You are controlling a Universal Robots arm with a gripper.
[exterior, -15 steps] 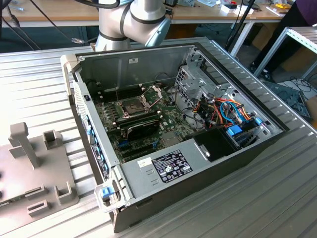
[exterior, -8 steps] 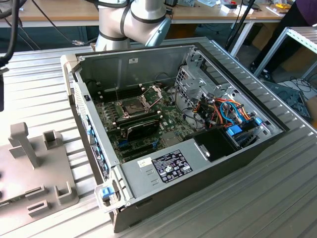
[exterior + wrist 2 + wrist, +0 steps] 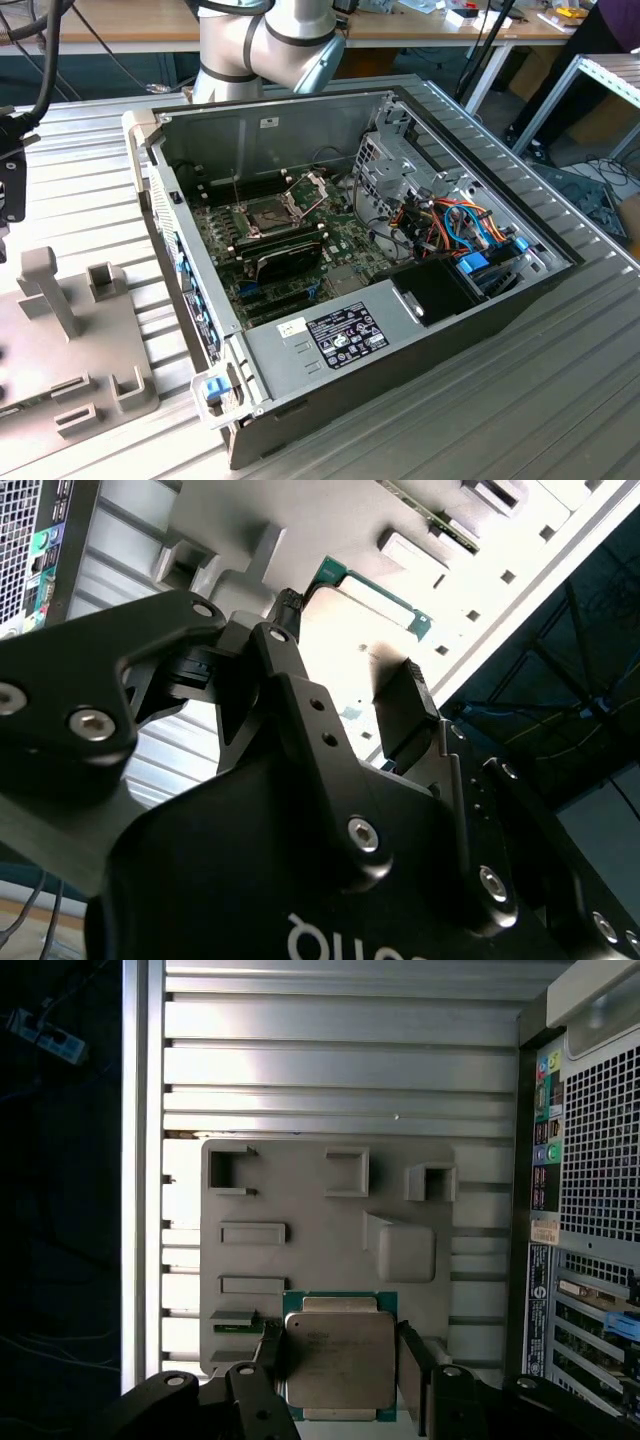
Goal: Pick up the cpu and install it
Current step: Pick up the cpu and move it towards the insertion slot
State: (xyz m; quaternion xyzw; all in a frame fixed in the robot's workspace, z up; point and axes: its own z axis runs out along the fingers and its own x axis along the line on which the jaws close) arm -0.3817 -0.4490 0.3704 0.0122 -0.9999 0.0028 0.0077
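Gripper (image 3: 340,1327) clamps the cpu (image 3: 340,1360) by opposite edges over the grey plate (image 3: 300,1260) in the first wrist view; in the second wrist view its green edge spans the fingertips. Exterior view: the socket (image 3: 268,216) lies open, so the chip is best held flat and square.

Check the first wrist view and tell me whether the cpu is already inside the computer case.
No: the cpu is over the grey fixture plate, outside the computer case.
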